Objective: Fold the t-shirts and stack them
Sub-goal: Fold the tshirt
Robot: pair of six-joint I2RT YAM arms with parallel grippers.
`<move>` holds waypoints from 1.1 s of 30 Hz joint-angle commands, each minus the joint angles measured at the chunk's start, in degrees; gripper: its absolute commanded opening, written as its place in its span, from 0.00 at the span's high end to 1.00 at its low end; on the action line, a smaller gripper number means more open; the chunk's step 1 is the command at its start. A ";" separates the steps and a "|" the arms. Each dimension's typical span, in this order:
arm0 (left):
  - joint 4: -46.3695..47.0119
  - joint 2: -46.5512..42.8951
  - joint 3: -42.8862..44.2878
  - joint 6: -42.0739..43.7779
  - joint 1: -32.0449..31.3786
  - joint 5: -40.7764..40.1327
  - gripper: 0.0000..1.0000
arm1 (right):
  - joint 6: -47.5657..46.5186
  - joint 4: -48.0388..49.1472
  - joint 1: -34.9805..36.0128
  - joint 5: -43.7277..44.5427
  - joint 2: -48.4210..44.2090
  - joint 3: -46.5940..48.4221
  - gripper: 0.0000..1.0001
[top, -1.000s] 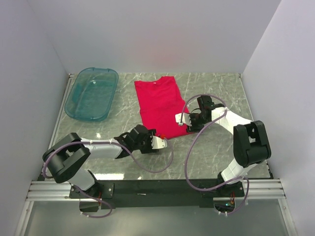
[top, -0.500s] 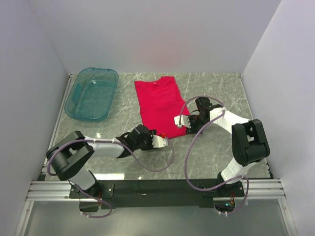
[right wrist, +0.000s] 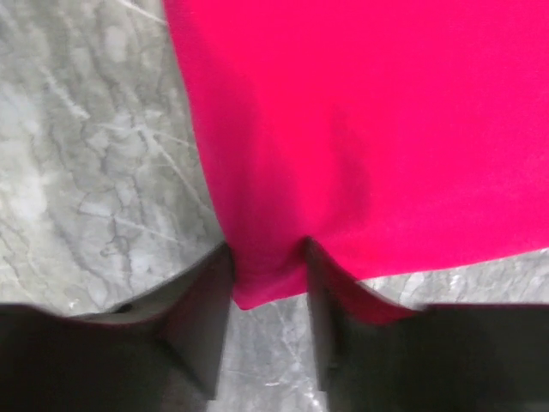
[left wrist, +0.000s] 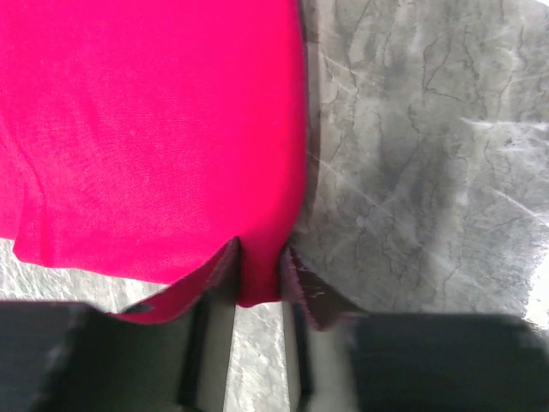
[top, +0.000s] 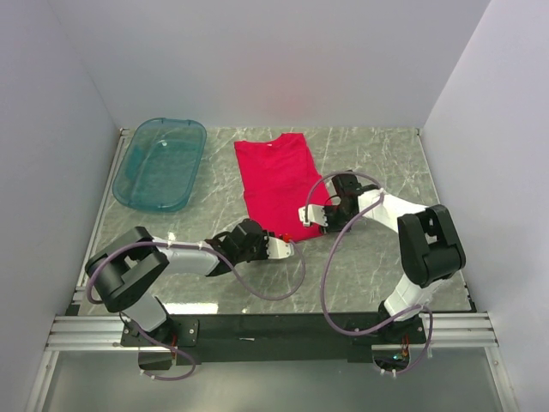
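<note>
The red t-shirt lies flat on the marble table. The left gripper and right gripper, jaws narrower than a second earlier, each close on a near hem corner, apparently pinching the fabric.

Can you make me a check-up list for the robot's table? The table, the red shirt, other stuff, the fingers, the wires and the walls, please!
Surface: grey marbled table, no spills seen.
Job's things: one red t-shirt, lying flat, collar at the far end, sleeves not showing.
Clutter: teal plastic tub at the far left, apart from the shirt.
Grippers: the left gripper and the right gripper each have fingers either side of a near hem corner, with cloth between them; whether they grip tight, cannot tell.
Cables: purplish cables loop from both arms; no snag seen.
Surroundings: plain white walls; metal rail at the near edge.
</note>
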 commanded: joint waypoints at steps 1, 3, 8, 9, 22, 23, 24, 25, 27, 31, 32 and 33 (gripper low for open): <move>0.98 0.62 1.86 0.13 -0.61 -1.07 0.73 | 2.89 1.25 1.25 3.57 1.38 0.94 0.67; 0.81 0.45 2.04 -0.14 -0.96 -0.98 0.78 | 3.51 0.99 1.68 3.93 1.47 1.03 0.77; 0.10 -1.13 1.34 -0.84 -3.15 -0.28 0.99 | 2.28 -2.78 1.77 1.56 -2.13 -1.42 1.00; -0.33 -2.01 0.99 -0.84 -3.68 0.42 0.99 | 1.84 -4.19 1.69 0.68 -4.23 -1.78 1.00; -12.90 -17.57 -1.30 -18.41 -19.24 11.14 0.99 | -6.51 -29.94 1.51 -9.96 -28.14 -16.98 1.00; -13.25 -17.92 -1.30 -18.77 -19.68 11.23 0.99 | -5.64 -30.13 1.43 -9.96 -29.11 -17.07 1.00; -13.61 -18.01 -1.21 -18.42 -19.59 10.97 0.99 | -5.20 -30.04 1.16 -9.78 -29.29 -16.64 1.00; -14.57 -18.01 -1.21 -18.07 -19.59 11.06 0.99 | -5.02 -29.60 0.81 -9.35 -29.21 -16.11 1.00; -15.19 -17.92 -1.13 -15.71 -19.42 9.13 0.99 | -5.02 -29.34 -1.64 -9.17 -27.46 -13.40 1.00; -15.90 -17.92 -0.33 -12.71 -15.04 9.47 1.00 | -5.02 -31.53 -7.00 -10.48 -20.09 -3.39 1.00; -15.20 -18.10 -0.33 -12.18 -12.15 9.65 1.00 | -3.88 -31.71 -7.71 -11.36 -16.85 -1.01 1.00; -14.50 -18.36 -0.25 -11.31 -10.38 10.61 1.00 | -3.18 -31.62 -8.59 -11.54 -15.25 3.45 1.00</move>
